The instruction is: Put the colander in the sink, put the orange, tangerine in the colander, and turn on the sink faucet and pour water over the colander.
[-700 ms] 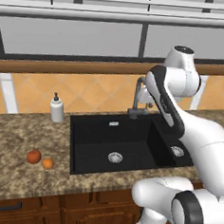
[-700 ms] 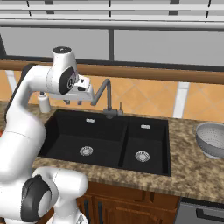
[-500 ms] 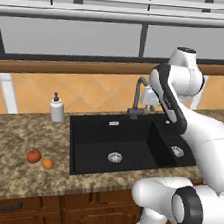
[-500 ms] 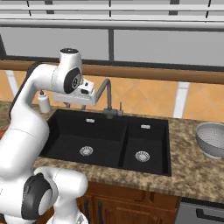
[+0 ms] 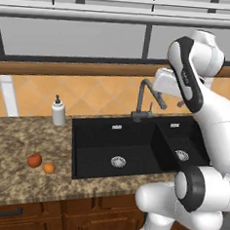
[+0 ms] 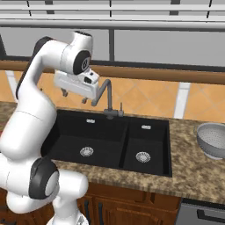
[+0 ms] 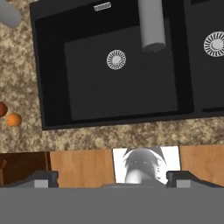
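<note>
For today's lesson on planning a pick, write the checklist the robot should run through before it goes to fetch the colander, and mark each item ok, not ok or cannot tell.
1. Pincer open and holding nothing: ok, its fingertips stand wide apart above the sink.
2. Colander reachable and upright: ok, it sits open side up on the counter right of the sink, apart from the arm.
3. Both basins bare: ok, nothing lies over the drains.
4. Faucet off: ok, no stream shows.
5. Two fruits waiting: ok, side by side on the counter left of the sink.
6. Which fruit is the orange: cannot tell.
</note>
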